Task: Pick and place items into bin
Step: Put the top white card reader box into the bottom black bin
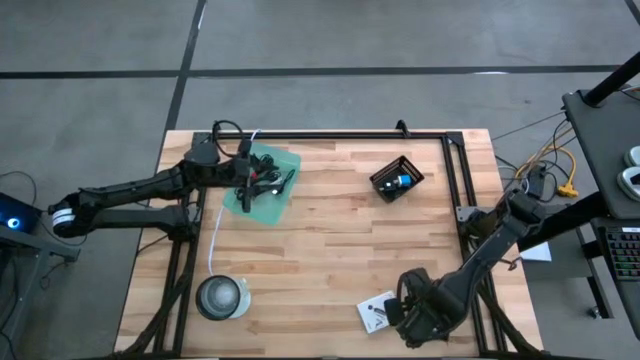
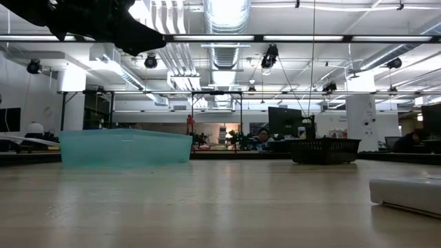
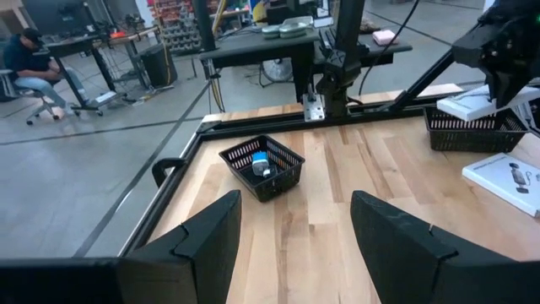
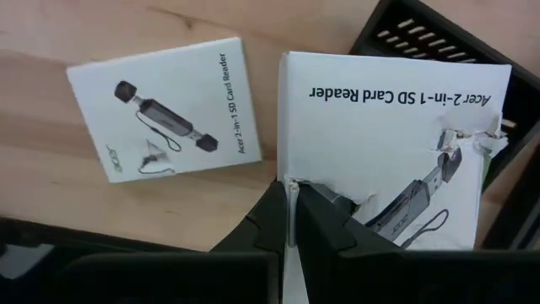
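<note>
My right gripper (image 4: 291, 192) is near the table's near right corner (image 1: 415, 310), shut on a torn white card-reader packet (image 4: 380, 127) that sits over a black mesh basket (image 4: 439, 34). A second white packet (image 4: 164, 110) lies flat on the wood beside it (image 1: 375, 312). My left gripper (image 3: 295, 207) is open and hovers above a teal tray (image 1: 262, 185) holding black coiled cables (image 1: 262, 178). Another black basket (image 3: 261, 166) near the far right holds a small blue piece (image 3: 260, 158) and a silvery piece (image 3: 265, 171). My right gripper pinches the torn packet by one edge (image 4: 297, 173) between its two fingers, near a ripped spot. The packet reaches out from the fingertips, printed face toward the wrist camera, over the black basket. Whether it touches the basket I cannot tell.
A round clear lidded tub (image 1: 221, 297) stands near the table's near left corner. A white cord (image 1: 217, 235) runs from the teal tray toward it. A black frame rail (image 1: 330, 135) lines the table's far and side edges. Bare wood lies across the middle.
</note>
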